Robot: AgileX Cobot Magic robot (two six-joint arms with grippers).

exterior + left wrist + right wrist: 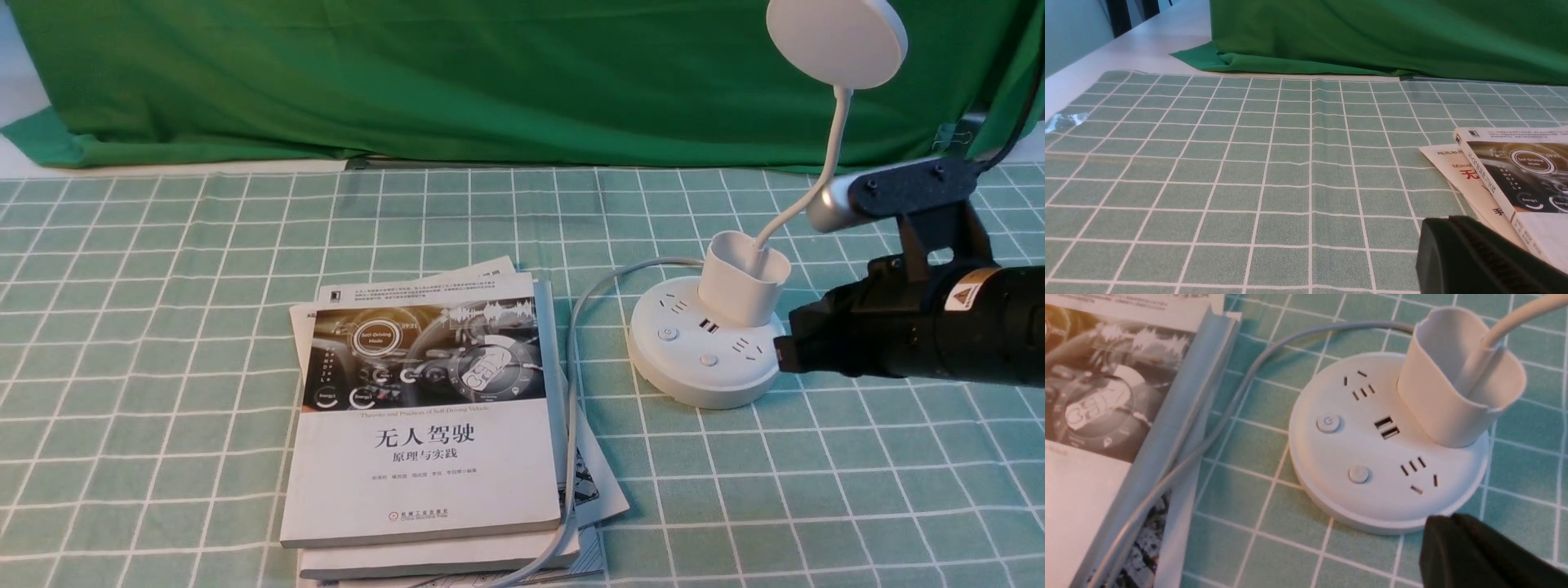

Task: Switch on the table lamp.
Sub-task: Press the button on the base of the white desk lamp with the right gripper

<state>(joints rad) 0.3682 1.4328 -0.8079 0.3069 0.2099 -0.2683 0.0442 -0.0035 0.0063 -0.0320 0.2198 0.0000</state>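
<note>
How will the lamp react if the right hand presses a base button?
Its wide, low base sits flat on the cloth, so a downward press probably won't tip it. The thin neck carrying the disc head may wobble. A sideways nudge might slide it.

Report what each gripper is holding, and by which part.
The right gripper, shut beside the lamp base, holds nothing. The left gripper is mostly out of frame; no held thing shows.

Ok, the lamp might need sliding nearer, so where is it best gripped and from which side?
On the table lamp, probably the cup holder, from above, pinching the wall away from the neck: that wall is thin and open-topped. The neck looks bendy; the base too broad.
</note>
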